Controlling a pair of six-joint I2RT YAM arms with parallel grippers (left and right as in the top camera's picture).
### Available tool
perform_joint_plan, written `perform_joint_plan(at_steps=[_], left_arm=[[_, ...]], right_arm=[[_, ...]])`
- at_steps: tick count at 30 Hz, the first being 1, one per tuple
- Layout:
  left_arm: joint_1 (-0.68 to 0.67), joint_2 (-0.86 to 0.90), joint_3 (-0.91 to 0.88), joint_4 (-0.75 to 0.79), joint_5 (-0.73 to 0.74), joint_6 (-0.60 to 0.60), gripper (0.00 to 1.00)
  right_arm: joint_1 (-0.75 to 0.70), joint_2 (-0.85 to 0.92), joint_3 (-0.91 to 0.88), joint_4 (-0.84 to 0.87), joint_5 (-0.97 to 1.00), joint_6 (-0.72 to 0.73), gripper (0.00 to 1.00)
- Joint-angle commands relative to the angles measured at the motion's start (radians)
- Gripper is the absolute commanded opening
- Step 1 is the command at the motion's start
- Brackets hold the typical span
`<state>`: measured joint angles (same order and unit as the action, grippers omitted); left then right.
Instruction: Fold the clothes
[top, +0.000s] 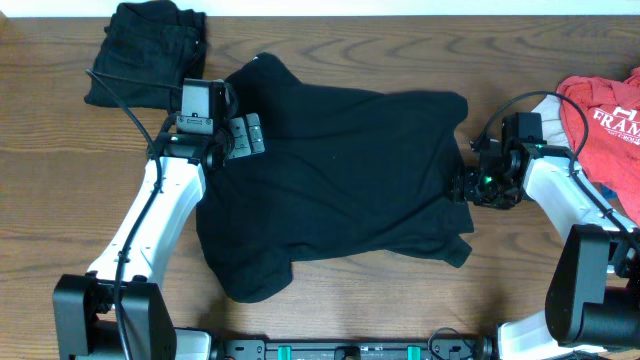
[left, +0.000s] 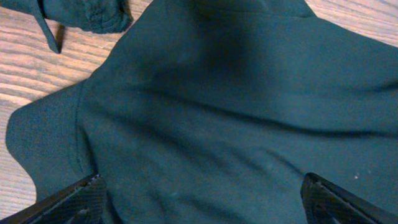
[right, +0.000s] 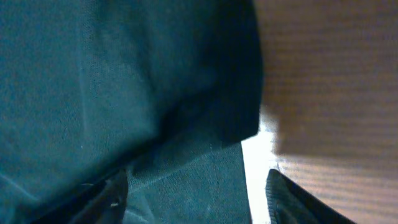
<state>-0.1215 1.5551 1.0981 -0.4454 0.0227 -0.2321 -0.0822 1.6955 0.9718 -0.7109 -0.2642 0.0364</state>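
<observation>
Here, left claw (left: 202, 180): my fingers spread wide above the soft black cloth shirt (left: 236, 106), mid-frame.
Right claw (right: 198, 186): spread, shirt's right edge between.

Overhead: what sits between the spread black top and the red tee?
The right gripper and its wrist, at the black top's right edge, then bare table and a pale fabric edge by the red tee. Overhead view.

black top (right: 112, 81) fills the left and middle, wood table (right: 329, 68) on the right, right gripper (right: 196, 186) fingers apart at the bottom, cloth edge between
</observation>
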Motion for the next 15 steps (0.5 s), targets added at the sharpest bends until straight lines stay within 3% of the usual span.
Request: perform_joint_plan(at_steps=[1, 5, 15], left_arm=[[-0.002, 0.01, -0.003, -0.004, -0.005, -0.002, 1.0], [-0.002, 0.01, -0.003, -0.004, -0.005, -0.002, 1.0], [-0.002, 0.01, -0.003, -0.017, -0.005, -0.002, 1.0]], right_arm=[[-0.003, 0.005, -0.004, 0.022, -0.025, -0.046, 0.6], [-0.003, 0.005, -0.004, 0.046, -0.03, -0.045, 0.47], [-0.003, 0.006, -0.02, 0.051, 0.044, -0.053, 0.53]])
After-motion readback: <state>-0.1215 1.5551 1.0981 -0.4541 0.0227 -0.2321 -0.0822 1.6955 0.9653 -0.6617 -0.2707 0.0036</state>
